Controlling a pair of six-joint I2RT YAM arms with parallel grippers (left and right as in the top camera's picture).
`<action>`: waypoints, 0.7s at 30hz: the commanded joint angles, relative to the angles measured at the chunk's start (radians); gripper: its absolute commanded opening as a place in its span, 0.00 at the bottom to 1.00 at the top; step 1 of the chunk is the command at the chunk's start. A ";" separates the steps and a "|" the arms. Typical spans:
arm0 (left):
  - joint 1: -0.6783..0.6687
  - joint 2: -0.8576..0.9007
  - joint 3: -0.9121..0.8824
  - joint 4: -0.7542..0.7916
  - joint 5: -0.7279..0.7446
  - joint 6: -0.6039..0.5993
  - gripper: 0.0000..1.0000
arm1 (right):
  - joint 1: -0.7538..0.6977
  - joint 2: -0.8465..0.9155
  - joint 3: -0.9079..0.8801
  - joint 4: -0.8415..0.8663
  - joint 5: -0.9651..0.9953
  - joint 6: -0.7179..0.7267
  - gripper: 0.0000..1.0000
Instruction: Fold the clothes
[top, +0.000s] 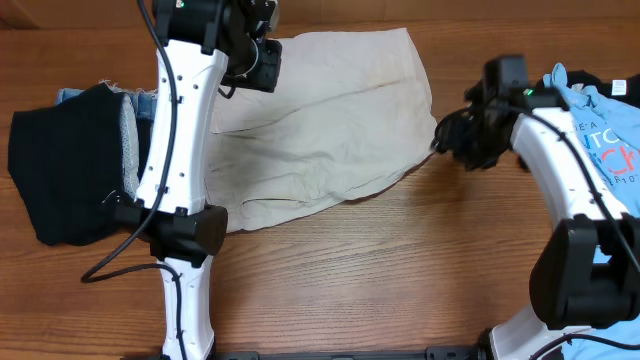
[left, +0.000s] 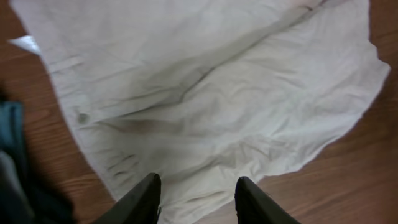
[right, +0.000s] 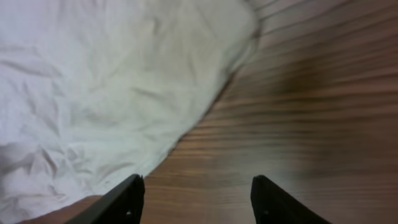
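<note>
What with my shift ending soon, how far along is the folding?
Done: beige shorts spread flat, no fold visible. In hand: nothing; left gripper and right gripper hover open at the shorts' edges. Left: folding the shorts; the light blue shirt lies bunched.

Pale beige creased shorts (right: 93, 93) across the left, wood-grain table (right: 323, 93) at right, dark jaws wide apart below.

One pair of beige shorts (top: 330, 120) lies on the single wooden surface (top: 400, 270), just ahead of both sets of jaws. Out beyond the left jaws are one black garment (top: 65, 170) and one denim piece (top: 140, 98); beyond the right jaws, one light blue shirt (top: 600, 130). Two arms, each with two fingers (left: 140, 202).
</note>
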 joint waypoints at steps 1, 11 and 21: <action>-0.005 -0.168 0.010 -0.002 -0.115 -0.018 0.44 | -0.001 0.005 -0.150 0.130 -0.279 0.110 0.62; -0.076 -0.419 -0.193 -0.002 -0.174 -0.110 0.50 | 0.106 0.013 -0.299 0.442 -0.293 0.359 0.72; -0.114 -0.484 -0.781 0.022 -0.161 -0.235 0.42 | 0.138 0.059 -0.320 0.415 -0.200 0.509 0.65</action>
